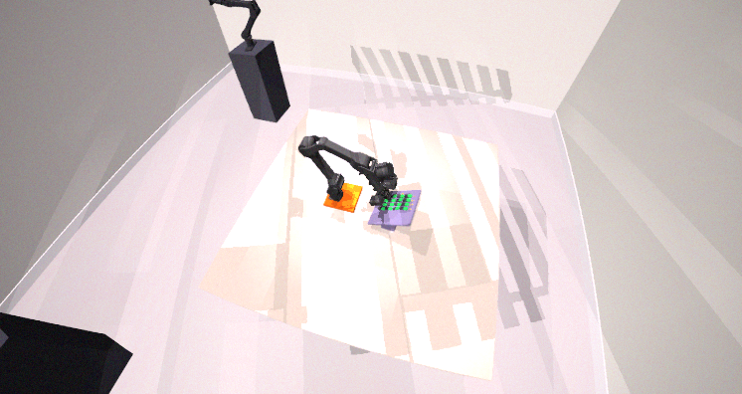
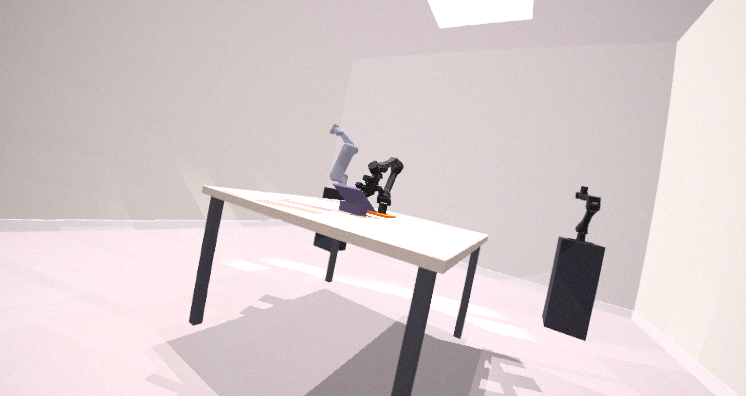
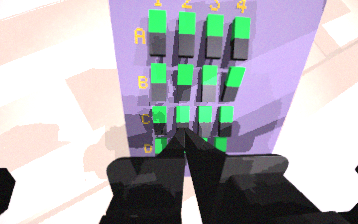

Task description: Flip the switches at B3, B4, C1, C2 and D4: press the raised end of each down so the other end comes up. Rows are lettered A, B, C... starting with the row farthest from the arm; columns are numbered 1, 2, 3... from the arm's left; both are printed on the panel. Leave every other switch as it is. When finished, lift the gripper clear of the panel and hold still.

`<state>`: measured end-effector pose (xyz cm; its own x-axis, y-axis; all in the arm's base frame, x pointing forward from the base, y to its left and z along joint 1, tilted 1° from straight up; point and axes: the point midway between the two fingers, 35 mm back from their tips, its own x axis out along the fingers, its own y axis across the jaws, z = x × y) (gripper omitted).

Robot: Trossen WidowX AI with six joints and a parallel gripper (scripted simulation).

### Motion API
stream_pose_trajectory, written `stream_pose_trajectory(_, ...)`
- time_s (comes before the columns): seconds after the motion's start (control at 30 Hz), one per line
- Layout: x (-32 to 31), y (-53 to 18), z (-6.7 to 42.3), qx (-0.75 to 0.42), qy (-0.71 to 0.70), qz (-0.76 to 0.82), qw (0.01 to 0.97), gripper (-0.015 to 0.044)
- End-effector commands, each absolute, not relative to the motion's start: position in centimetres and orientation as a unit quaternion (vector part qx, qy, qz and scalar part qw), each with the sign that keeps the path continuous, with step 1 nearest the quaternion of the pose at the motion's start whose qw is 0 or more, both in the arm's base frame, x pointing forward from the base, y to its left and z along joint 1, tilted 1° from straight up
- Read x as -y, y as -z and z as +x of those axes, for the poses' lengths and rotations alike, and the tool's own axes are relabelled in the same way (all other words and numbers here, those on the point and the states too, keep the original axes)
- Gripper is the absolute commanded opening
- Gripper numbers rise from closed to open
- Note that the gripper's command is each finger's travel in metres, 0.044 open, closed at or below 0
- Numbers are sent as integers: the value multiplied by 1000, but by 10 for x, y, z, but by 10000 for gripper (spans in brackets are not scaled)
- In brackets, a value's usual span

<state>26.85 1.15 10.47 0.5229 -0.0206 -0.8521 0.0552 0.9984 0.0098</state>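
Observation:
A purple switch panel (image 3: pixel 280 75) (image 1: pixel 386 219) (image 2: pixel 354 199) lies on the table with a grid of green-and-grey rocker switches, rows A to D and columns 1 to 4. My gripper (image 3: pixel 183 131) (image 1: pixel 374 200) is shut and empty. Its tips sit low over the near end of C2 (image 3: pixel 182 115), at the gap before row D. C1 (image 3: pixel 159 119) is just left of the tips. B3 (image 3: pixel 209 82) stands like its neighbours, while B4 (image 3: pixel 234 82) looks tipped differently from them. D4 (image 3: pixel 220 144) shows only its far green end; the fingers hide most of row D.
The arm's orange base plate (image 1: pixel 350 196) lies left of the panel. A black pedestal (image 1: pixel 260 80) (image 2: pixel 572 283) with a camera arm stands off the table. A pale grey arm (image 2: pixel 343 158) stands behind the table.

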Motion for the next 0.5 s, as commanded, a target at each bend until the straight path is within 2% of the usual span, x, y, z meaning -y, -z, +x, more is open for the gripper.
stream_pose_trajectory(0.0, -12, -103, 269, -488, 20, 17, 872, 0)
stream_pose_trajectory(0.47, -12, -102, 269, -488, 20, 17, 872, 0)
